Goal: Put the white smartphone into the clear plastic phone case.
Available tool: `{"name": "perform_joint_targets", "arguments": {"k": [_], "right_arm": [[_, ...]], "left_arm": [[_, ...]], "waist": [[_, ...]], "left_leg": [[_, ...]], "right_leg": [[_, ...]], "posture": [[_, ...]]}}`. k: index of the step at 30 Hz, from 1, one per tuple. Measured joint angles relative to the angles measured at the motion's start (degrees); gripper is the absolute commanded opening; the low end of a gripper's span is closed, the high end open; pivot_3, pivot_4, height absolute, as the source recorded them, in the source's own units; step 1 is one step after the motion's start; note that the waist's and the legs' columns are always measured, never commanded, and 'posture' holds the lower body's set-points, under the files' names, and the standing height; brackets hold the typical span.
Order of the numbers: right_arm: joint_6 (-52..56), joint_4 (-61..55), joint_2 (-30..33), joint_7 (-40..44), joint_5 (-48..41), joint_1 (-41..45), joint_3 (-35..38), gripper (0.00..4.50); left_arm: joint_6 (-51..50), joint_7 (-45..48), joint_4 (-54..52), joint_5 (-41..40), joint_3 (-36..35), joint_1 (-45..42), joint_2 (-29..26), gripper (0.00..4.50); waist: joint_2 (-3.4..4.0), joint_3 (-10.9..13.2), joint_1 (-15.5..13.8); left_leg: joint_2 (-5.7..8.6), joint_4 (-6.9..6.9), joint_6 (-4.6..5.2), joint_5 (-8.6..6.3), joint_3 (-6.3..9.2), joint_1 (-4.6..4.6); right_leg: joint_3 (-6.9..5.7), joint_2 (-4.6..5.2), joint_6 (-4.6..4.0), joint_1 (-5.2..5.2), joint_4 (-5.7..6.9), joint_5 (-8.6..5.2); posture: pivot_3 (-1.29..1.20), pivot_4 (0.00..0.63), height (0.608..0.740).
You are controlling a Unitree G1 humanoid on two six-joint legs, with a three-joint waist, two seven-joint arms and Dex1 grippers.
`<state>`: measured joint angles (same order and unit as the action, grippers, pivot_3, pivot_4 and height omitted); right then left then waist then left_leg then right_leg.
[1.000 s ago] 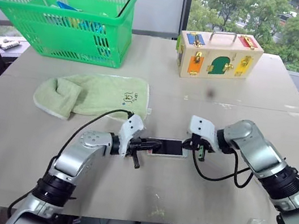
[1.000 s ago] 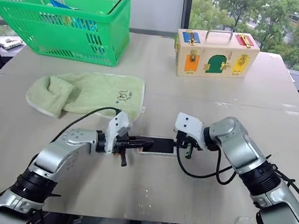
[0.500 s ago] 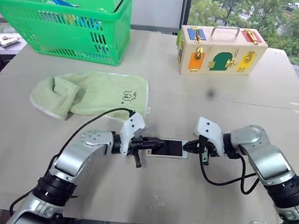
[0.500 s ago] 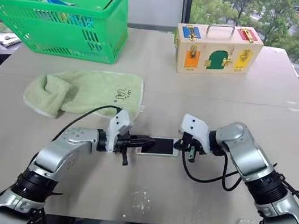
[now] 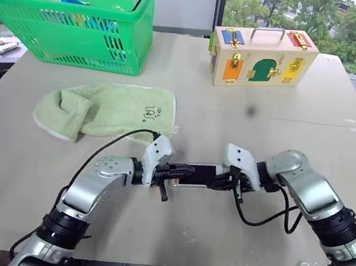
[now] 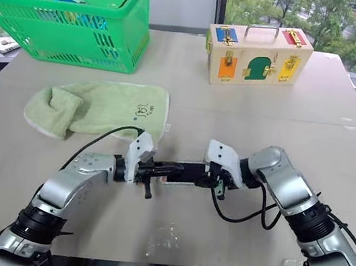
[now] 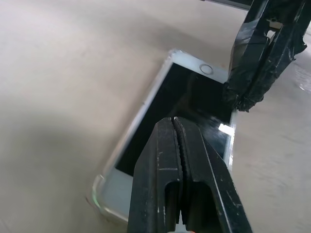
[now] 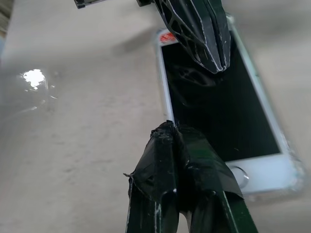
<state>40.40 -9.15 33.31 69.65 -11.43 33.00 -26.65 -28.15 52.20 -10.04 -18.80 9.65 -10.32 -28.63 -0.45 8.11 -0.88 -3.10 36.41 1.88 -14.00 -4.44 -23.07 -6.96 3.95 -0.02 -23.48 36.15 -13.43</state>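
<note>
Clenched empty, the left gripper presses its black tips on the flat white smartphone, black glass up. At its three o'clock the right gripper, also clenched. Wrist views reveal the thin clear plastic phone case rimming the phone.

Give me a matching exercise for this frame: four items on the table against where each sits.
Items:
1. green plastic basket
2. wooden latch box with a metal handle
3. pale green terry towel
4. white smartphone with a black screen

Places:
A. far side, right of the basket
B. between the two shut tool tips
C. far left corner
D. just behind the left arm

Pairs: 1-C, 2-A, 3-D, 4-B
</note>
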Motion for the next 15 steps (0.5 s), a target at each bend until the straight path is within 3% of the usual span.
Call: {"name": "perform_joint_targets", "arguments": {"k": [15], "right_arm": [[1.1,1.8,2.4,-0.8,0.7,2.1,-0.4,0.0]], "left_arm": [[4.5,1.1,2.2,0.6,1.0,0.5,-0.7,0.04]], "waist": [[0.01,0.1,0.0]], "left_leg": [[0.03,0.16,0.0,0.01,-0.07,0.02]], "right_leg": [[0.06,0.01,0.0,-0.06,0.28,0.0]], "posture": [[0.0,0.15,0.74]]}}
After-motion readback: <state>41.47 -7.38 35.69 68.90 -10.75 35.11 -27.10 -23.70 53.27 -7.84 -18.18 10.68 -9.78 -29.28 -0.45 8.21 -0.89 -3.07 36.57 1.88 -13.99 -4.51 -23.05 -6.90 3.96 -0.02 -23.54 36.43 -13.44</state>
